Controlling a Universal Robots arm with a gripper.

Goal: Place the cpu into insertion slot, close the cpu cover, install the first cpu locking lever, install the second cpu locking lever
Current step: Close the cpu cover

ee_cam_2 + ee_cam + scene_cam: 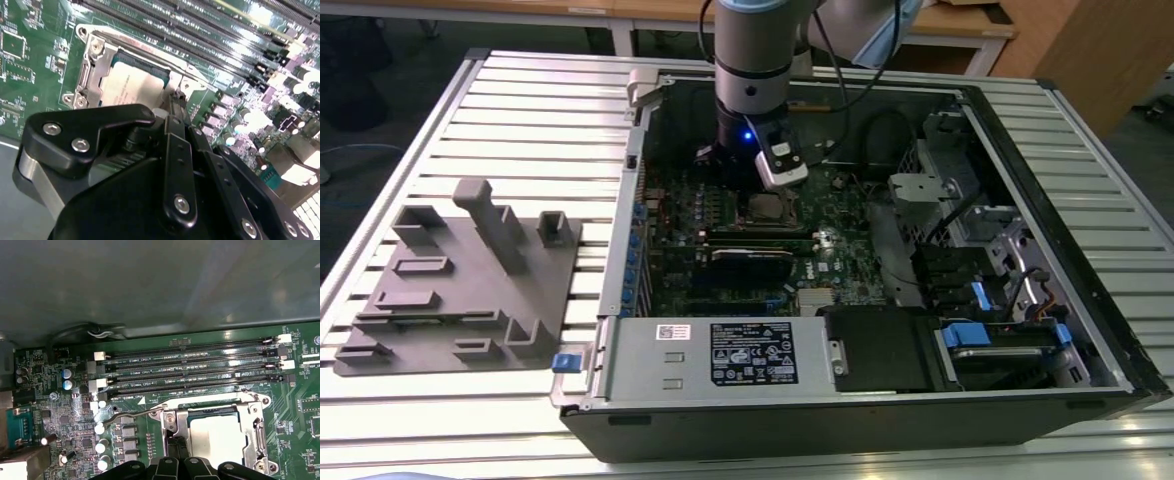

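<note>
The cpu lies flat in its socket on the green board, its pale metal top showing through the window of the cpu cover. The cover's silvery frame lies down around the chip in both wrist views, with the cpu and the cover just beyond the black gripper body. A thin wire locking lever sticks out sideways from the socket's corner, not tucked in. My gripper is shut, its tip at the socket's edge beside the cover. In the exterior view the gripper hangs just above the socket.
Long memory slots run beside the socket, and capacitors stand near the lever's end. The open computer case holds a grey white-labelled box and a drive cage with blue tabs. A grey fixture lies on the slatted table at the exterior view's left.
</note>
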